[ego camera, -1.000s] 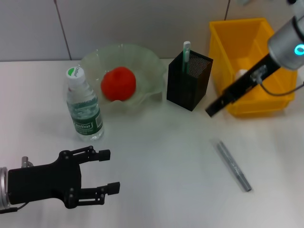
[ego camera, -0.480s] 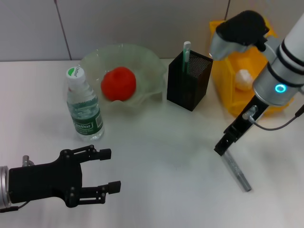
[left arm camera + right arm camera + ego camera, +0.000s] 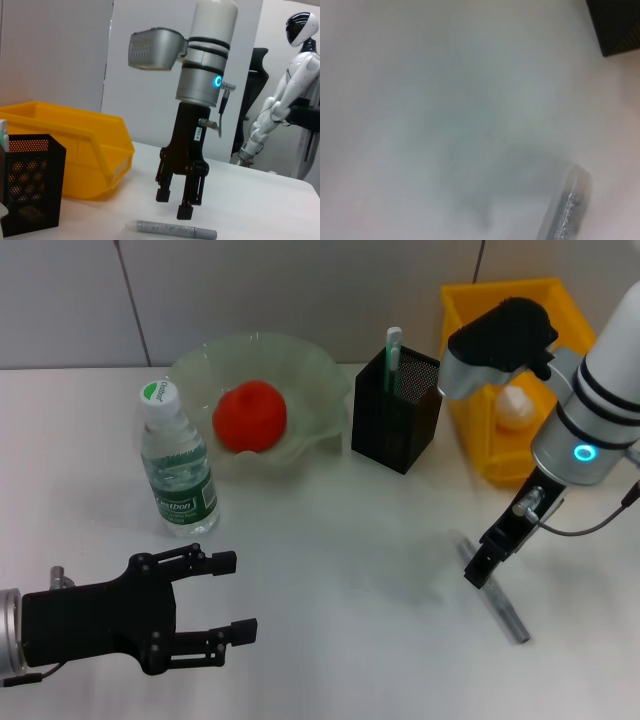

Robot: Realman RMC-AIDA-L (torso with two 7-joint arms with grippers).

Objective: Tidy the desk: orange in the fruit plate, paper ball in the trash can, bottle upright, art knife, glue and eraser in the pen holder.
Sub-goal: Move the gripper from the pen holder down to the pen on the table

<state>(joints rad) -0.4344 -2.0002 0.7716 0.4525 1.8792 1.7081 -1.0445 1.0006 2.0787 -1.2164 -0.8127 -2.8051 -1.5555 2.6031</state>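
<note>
A grey art knife [image 3: 494,592] lies flat on the white table at the right front. My right gripper [image 3: 482,566] hangs open just above it, and the left wrist view shows the gripper [image 3: 173,204] a little above the knife [image 3: 175,230]. The knife [image 3: 566,212] also shows in the right wrist view. The orange [image 3: 250,415] lies in the green glass fruit plate [image 3: 310,370]. The bottle [image 3: 178,468] stands upright. A black mesh pen holder [image 3: 397,412] holds a green-and-white stick [image 3: 392,348]. A paper ball [image 3: 515,406] lies in the yellow bin [image 3: 500,305]. The eraser is out of view. My left gripper [image 3: 235,596] is open and empty at the front left.
The yellow bin [image 3: 75,145] and pen holder [image 3: 30,185] stand behind the knife. A white humanoid robot [image 3: 285,100] stands beyond the table's right side. The wall runs along the table's back edge.
My right arm has swung from over the yellow bin down and forward to just above the art knife. The left arm has not moved.
</note>
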